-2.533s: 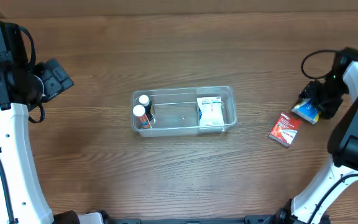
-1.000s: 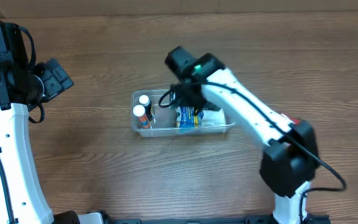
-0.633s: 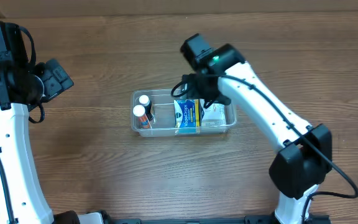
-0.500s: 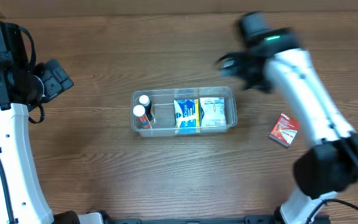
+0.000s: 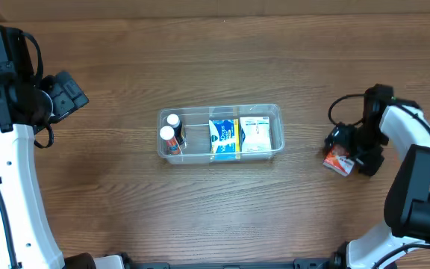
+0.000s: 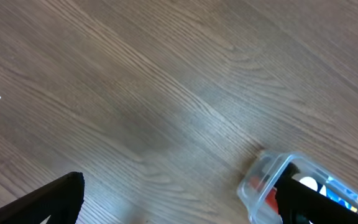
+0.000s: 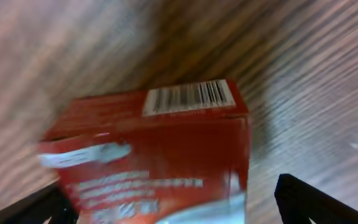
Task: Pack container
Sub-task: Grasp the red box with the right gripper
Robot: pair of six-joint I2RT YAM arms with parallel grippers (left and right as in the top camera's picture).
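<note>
While the left arm (image 5: 6,172) stands at the left edge of the wooden worktop (image 5: 215,52), I see its jaws spread wide with nothing between them, one dark fingertip (image 6: 55,199) showing low at each side of the left wrist view above the wood grain. That same view catches a rounded corner of the container (image 5: 198,139) at its lower right. From overhead, I find the container lying near the middle of the worktop, long side running left to right, well apart from both arms. At its left end stand two small bottles (image 5: 171,133) with white caps, touching each other. Next comes a bare stretch of clear floor, then a blue-and-yellow box (image 5: 225,138), and just beside that, at the right end, a white box (image 5: 256,136). Further right, well clear of the container, a red box (image 5: 340,158) lies on the worktop with its barcode showing in the right wrist view. The right arm (image 5: 413,142) bends down over it, and its jaws are parted wide on either side of the red box without closing on it; a strip of wood shows between the box and the right-hand fingertip (image 7: 319,202).
</note>
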